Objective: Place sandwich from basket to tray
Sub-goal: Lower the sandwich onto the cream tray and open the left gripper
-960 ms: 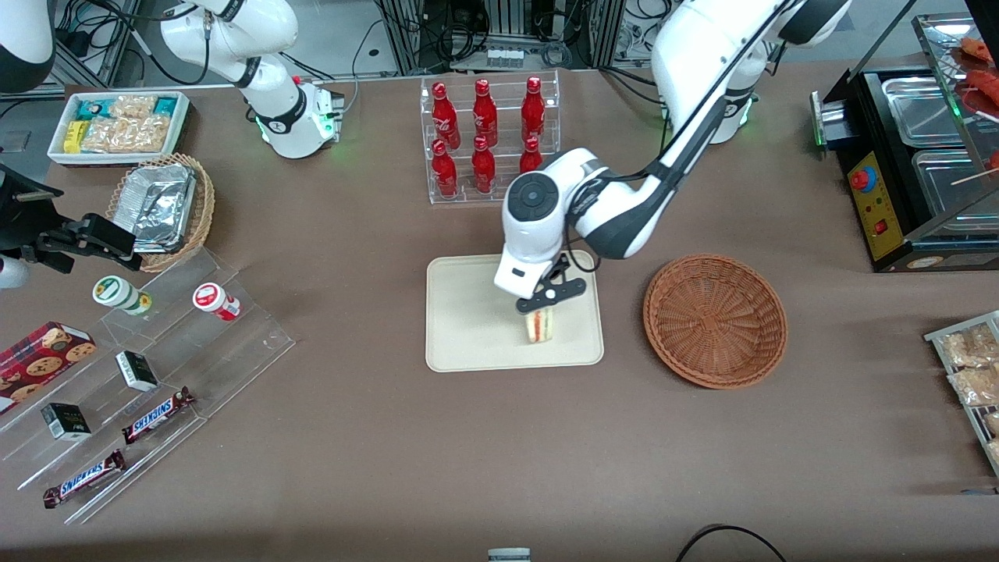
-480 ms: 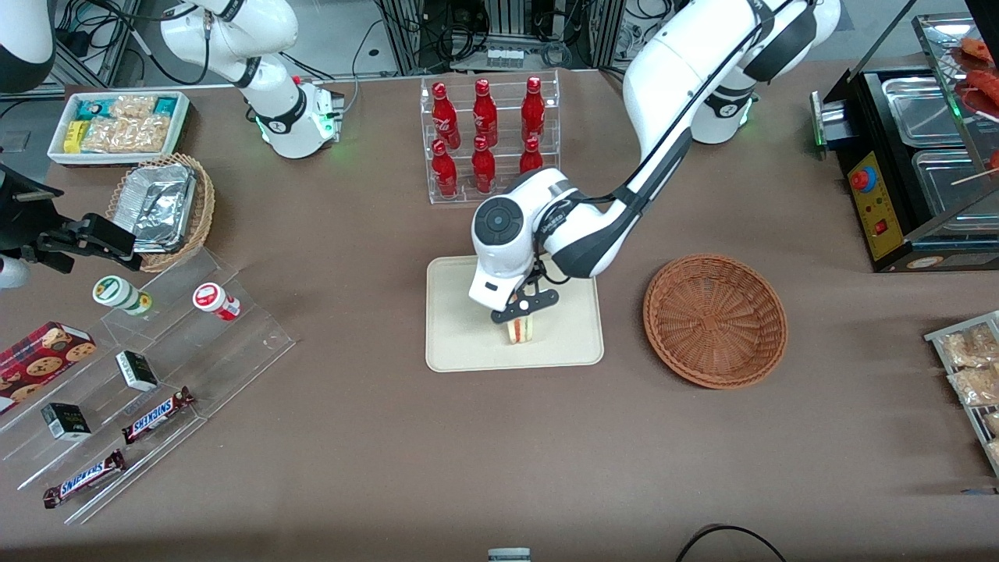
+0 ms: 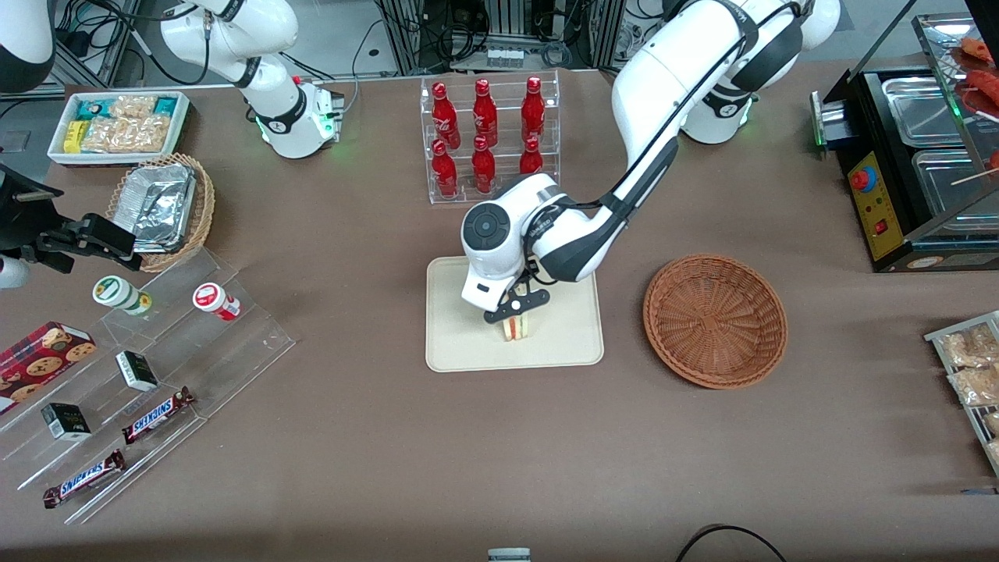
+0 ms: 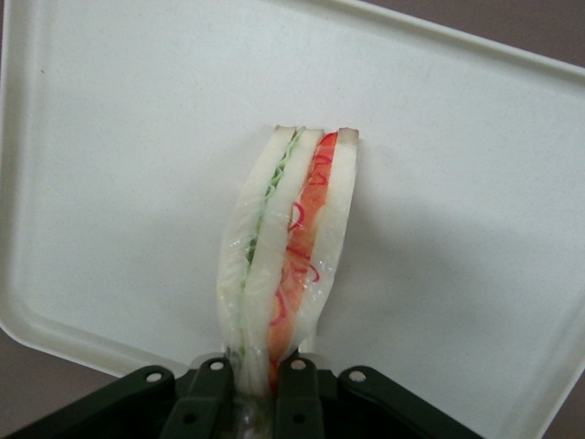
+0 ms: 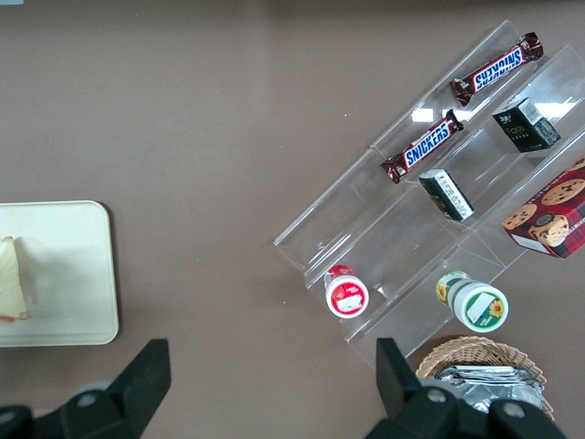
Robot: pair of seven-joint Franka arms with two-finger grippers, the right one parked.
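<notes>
Brown-covered table (image 3: 375, 468) (cables and metal racks (image 3: 499, 31) at its edge)

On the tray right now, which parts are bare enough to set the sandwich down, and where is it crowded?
The gripper is shut on the sandwich, over the tray. The tray holds nothing else: bare patches lie toward the parked arm's end and toward the basket. It is crowded only above the edge nearer the bottle rack, where the wrist hangs.

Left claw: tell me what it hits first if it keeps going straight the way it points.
The left claw, shut on the wrapped white-bread sandwich wedge, points at the flat cream rectangular tray; the sandwich would probably press into it first.
</notes>
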